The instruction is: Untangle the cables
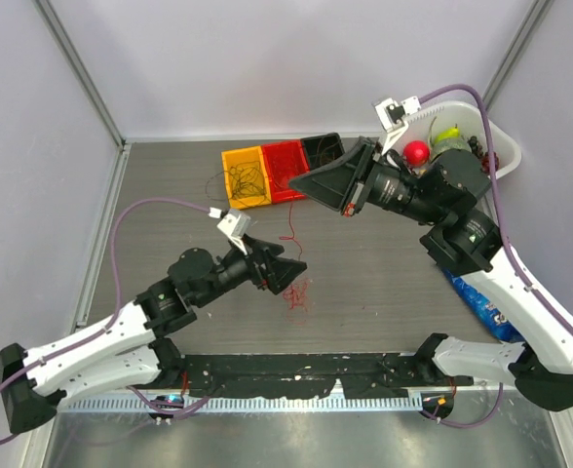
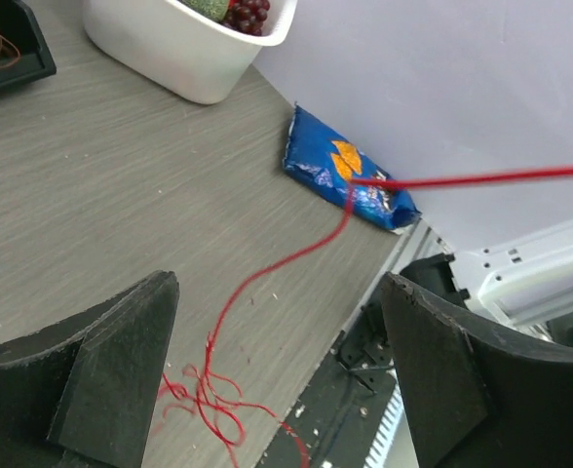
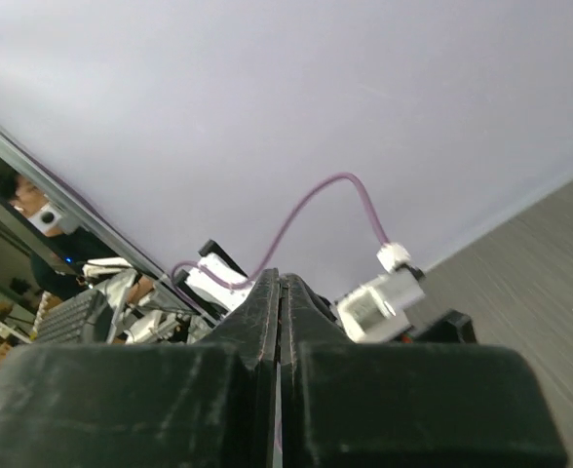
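A tangle of red cable (image 1: 299, 295) lies on the table, and shows in the left wrist view (image 2: 204, 395) too. One red strand (image 1: 291, 222) rises from it toward my right gripper (image 1: 298, 182), which is shut and held above the table; in the left wrist view this strand (image 2: 296, 255) runs up and off to the right. In the right wrist view the right gripper (image 3: 280, 283) has its jaws pressed together. My left gripper (image 1: 294, 268) is open well above the tangle, which sits low between its wide-apart jaws (image 2: 279, 288). Dark cables (image 1: 246, 177) fill a yellow bin.
Yellow, red (image 1: 285, 156) and black (image 1: 321, 148) bins stand at the back centre, with dark loops (image 1: 216, 185) spilling left of them. A white tub (image 1: 462, 122) of toy food stands at the back right (image 2: 179, 49). A blue snack bag (image 1: 477, 297) lies at the right edge (image 2: 350, 180).
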You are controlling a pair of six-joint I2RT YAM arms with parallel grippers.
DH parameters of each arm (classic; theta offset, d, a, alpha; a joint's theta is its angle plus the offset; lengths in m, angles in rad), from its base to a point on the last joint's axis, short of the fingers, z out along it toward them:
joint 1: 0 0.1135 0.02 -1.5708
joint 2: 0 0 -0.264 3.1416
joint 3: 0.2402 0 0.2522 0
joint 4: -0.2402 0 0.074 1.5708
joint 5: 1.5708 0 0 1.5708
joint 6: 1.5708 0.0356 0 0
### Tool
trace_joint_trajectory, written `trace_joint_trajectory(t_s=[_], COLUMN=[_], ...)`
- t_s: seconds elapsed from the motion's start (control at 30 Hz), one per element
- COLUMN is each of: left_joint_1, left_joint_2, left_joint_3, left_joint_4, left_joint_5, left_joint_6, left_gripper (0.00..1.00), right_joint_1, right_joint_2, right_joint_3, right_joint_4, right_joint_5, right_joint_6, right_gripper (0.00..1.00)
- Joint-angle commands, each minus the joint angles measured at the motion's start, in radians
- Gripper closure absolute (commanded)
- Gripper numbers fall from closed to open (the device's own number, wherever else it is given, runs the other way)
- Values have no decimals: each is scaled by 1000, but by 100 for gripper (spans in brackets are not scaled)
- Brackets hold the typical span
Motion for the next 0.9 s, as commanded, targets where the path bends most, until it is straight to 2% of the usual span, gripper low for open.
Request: trace_joint_trajectory(t_s=[0.0,0.13,0.2,0.27,0.43,0.6,0.87], left_joint_1=[-4,-4,-4,-4,-4,1,2], left_joint_2=[107,232,276,305,350,372,278], left_joint_3=[87,137,138,114,-26,-174,-339], left_joint_4=[166,229,231,245,288,323,263], left_joint_5=[-31,-20,-109,-221,-434,-532,-543], left_joint_6=[111,125,117,112,73,-7,-151], left_gripper=[11,15,21,33,49,54,49], right_joint_1=[5,4,5,5,5,5,4], right_joint_2=[22,62,102,123,177,226,231], right_joint_3=[84,139,197,260,485,703,805], right_joint_4=[137,177,185,206,226,191,154], right_joint_5=[-26,-8,-11,-14,12,81,213], right_joint_6=[94,155,183,209,235,187,16], right_gripper=[99,99,99,99,99,99,99])
